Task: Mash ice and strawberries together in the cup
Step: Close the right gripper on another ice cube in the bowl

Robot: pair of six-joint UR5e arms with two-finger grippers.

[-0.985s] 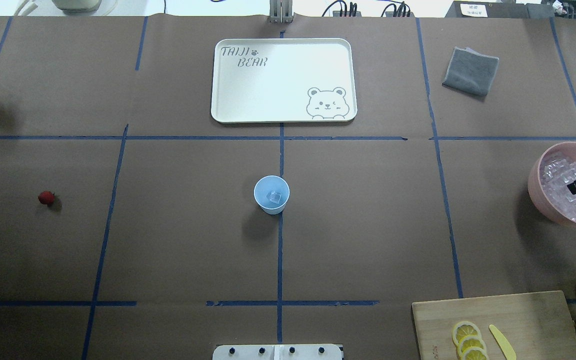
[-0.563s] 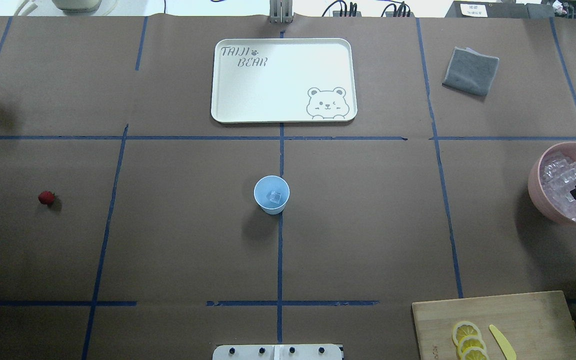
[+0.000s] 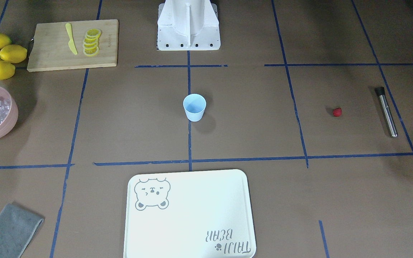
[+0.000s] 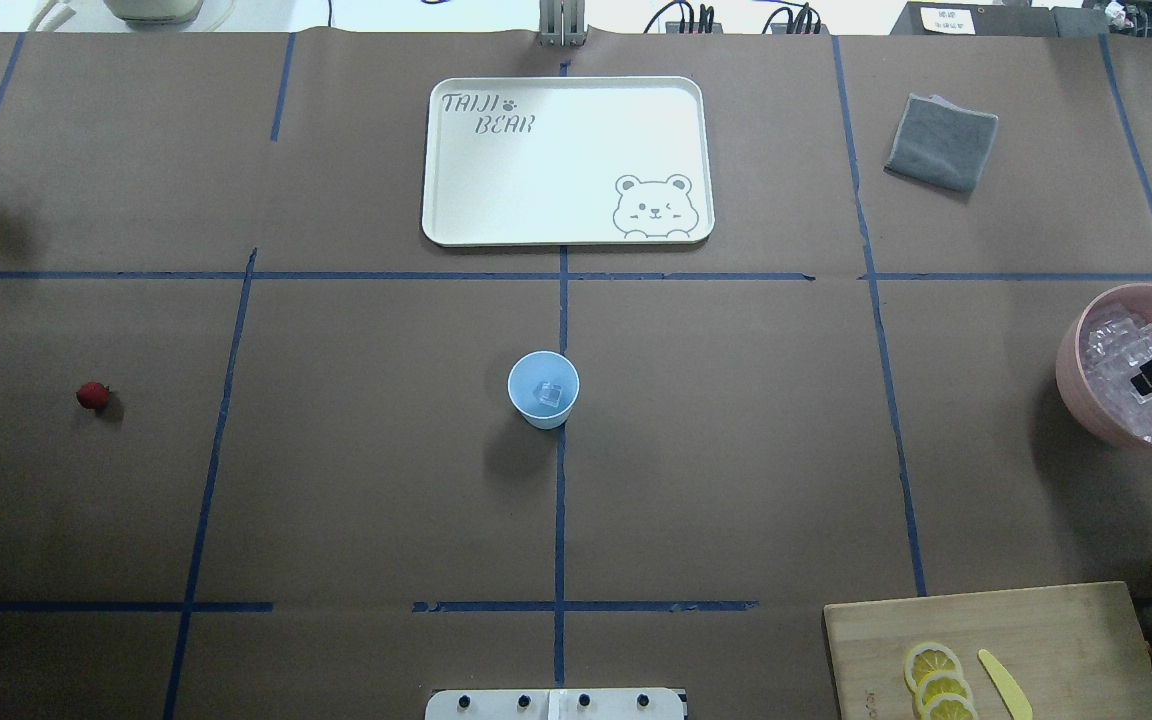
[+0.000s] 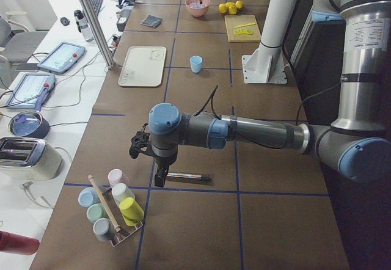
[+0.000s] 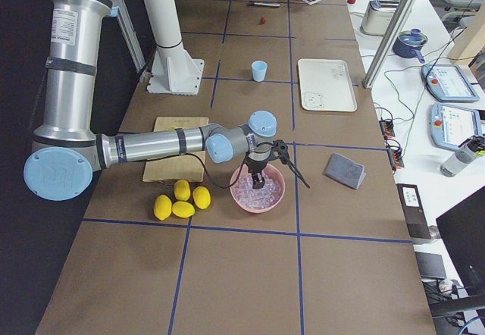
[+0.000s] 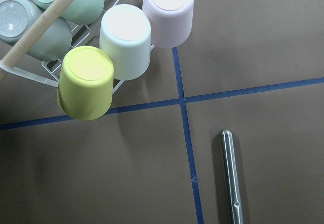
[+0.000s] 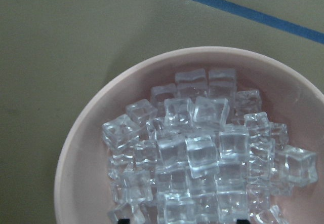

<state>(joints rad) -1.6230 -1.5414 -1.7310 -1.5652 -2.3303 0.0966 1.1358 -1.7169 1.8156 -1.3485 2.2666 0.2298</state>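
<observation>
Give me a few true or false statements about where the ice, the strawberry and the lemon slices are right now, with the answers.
1. The strawberry is inside the cup. False: it lies on the table, apart from the cup.
2. An ice cube sits in the cup. True.
3. The right pincer is over the pink bowl. True.
4. The lemon slices lie on the white tray. False: they are on the wooden cutting board.

Bright, even overhead light; soft shadows.
</observation>
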